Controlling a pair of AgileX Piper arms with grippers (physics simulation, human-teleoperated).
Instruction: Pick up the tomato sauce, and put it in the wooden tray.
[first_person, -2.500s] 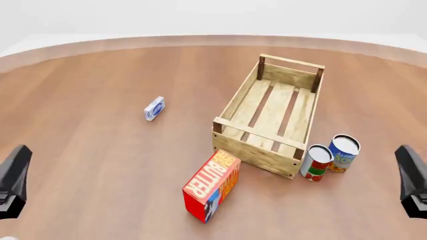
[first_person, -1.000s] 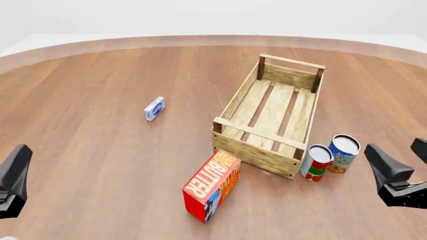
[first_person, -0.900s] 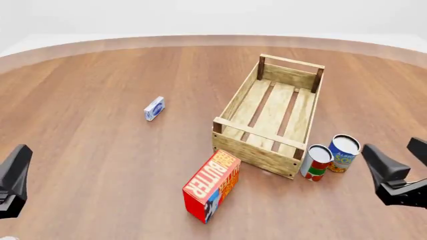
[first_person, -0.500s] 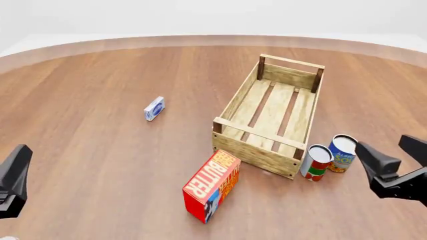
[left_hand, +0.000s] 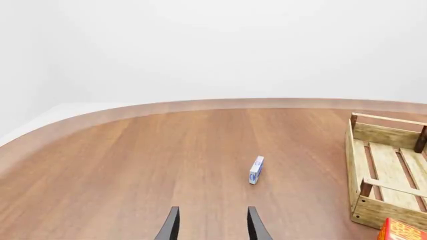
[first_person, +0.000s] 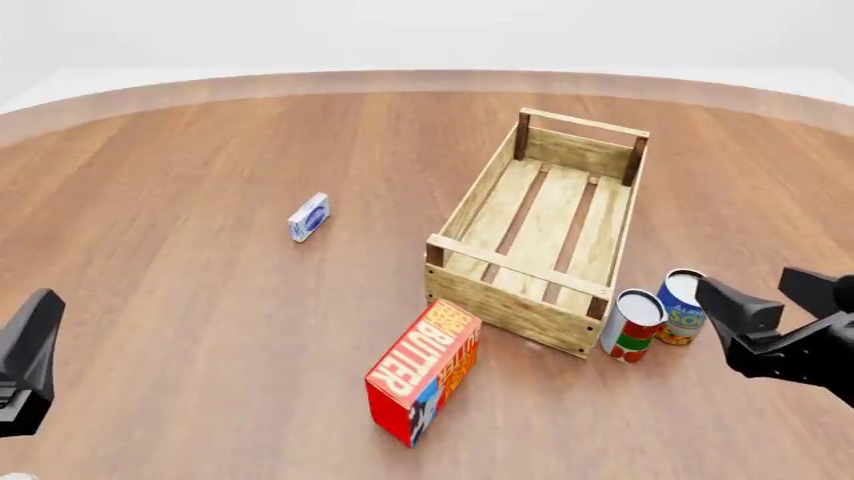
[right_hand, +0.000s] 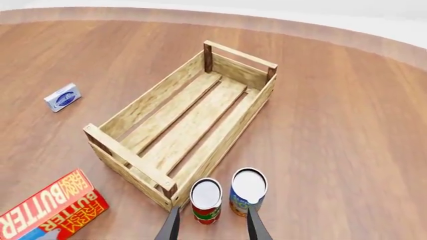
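Note:
The tomato sauce (first_person: 633, 325) is a small can with a silver top and a red and green label, upright just off the near right corner of the wooden tray (first_person: 474, 200). My right gripper (first_person: 765, 297) hovers open to the right of the cans, holding nothing. The right wrist view looks down on the tomato sauce (right_hand: 205, 201) between the open fingers, beside the corner of the wooden tray (right_hand: 143, 102). At the near left edge my left gripper (first_person: 34, 340) rests, and its fingers (left_hand: 171, 229) stand open and empty, far from the wooden tray (left_hand: 387, 135).
A blue and orange can (first_person: 683, 308) (right_hand: 248, 191) stands touching distance to the right of the tomato sauce. A red butter box (first_person: 424, 370) (right_hand: 50, 210) (left_hand: 403, 231) lies in front of the tray. A small blue box (first_person: 308, 217) (right_hand: 63, 97) (left_hand: 256, 170) lies on the table's left.
My right gripper has come in from the right edge, leftward and forward toward the two cans. The left arm and all objects have stayed put.

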